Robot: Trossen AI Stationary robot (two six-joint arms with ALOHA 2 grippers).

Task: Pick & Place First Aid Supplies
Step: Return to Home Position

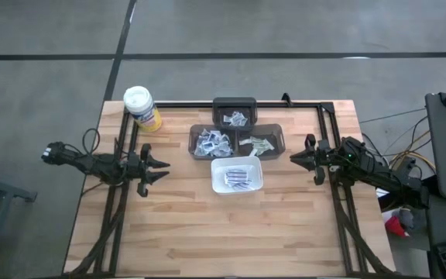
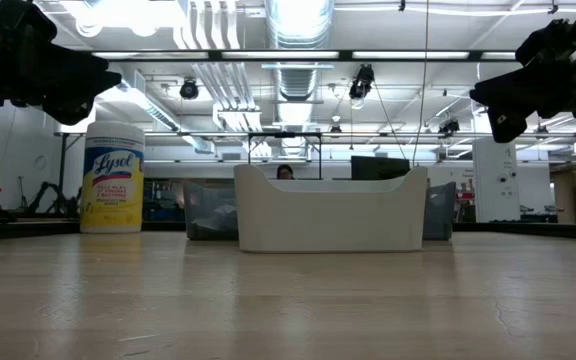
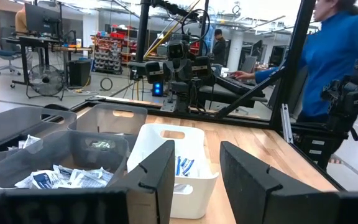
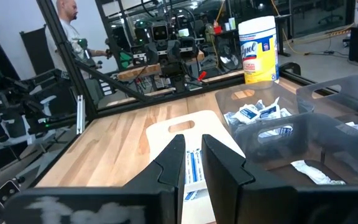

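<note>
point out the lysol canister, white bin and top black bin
lysol canister [image 1: 140,99], high view, on its white lid
white bin [image 2: 328,215], low view, on its front wall
top black bin [image 1: 235,101], high view, on its far rim

Flat, even light from above covers the bench [image 1: 207,225] in the high view, and the shadows under the arms [image 1: 107,164] are faint. In the low view the ceiling lamps [image 2: 298,15] flare to white, the arms are black silhouettes, and the bench's near edge is soft. The left claw [image 3: 197,155] and right claw [image 4: 193,146] blur at their bases, close to each wrist lens.
</note>
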